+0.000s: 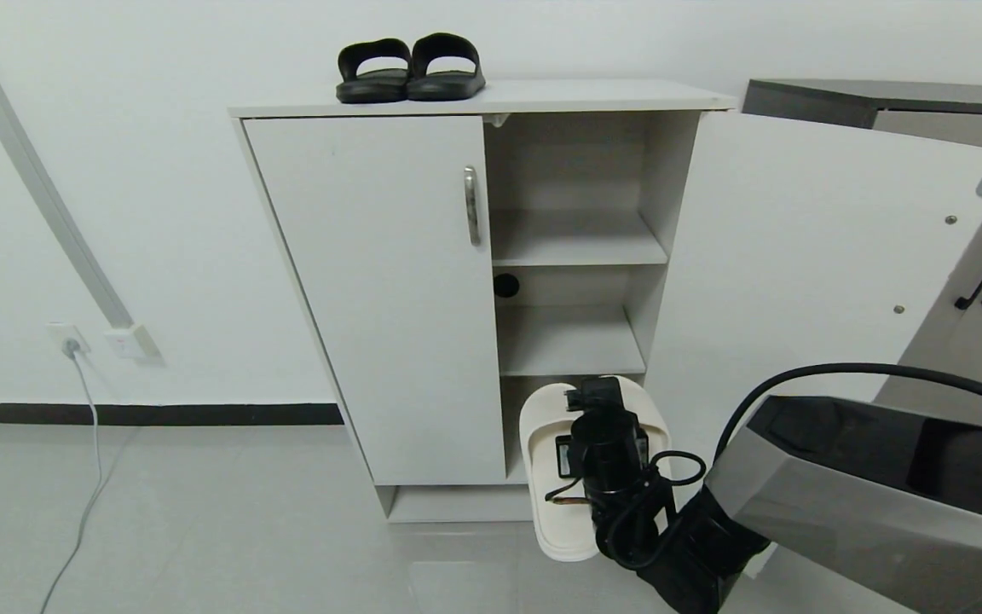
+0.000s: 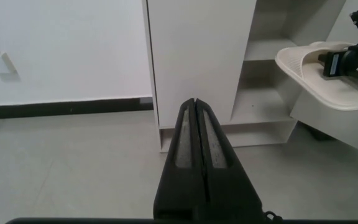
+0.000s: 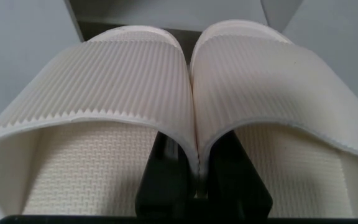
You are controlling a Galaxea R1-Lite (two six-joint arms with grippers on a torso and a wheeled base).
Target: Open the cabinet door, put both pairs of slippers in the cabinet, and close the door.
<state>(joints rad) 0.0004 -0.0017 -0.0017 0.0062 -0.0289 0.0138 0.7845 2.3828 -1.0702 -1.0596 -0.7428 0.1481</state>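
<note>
The white cabinet (image 1: 372, 290) stands against the wall with its right door (image 1: 806, 256) swung open and its left door shut. A pair of black slippers (image 1: 410, 68) rests on the cabinet's top. My right gripper (image 1: 597, 396) is shut on the pair of white slippers (image 1: 555, 477), pinching the two inner strap edges (image 3: 191, 134) together, and holds them at the mouth of the bottom compartment. The white slippers (image 2: 319, 71) hang above the floor in front of the lowest shelf. My left gripper (image 2: 195, 109) is shut with nothing in it, low over the floor left of the open compartment.
Two bare shelves (image 1: 576, 239) sit above the bottom compartment. A grey cabinet (image 1: 968, 281) with black handles stands behind the open door. A wall socket (image 1: 69, 341) with a cable hanging to the floor is at the left. Grey floor tiles (image 1: 201, 529) spread before the cabinet.
</note>
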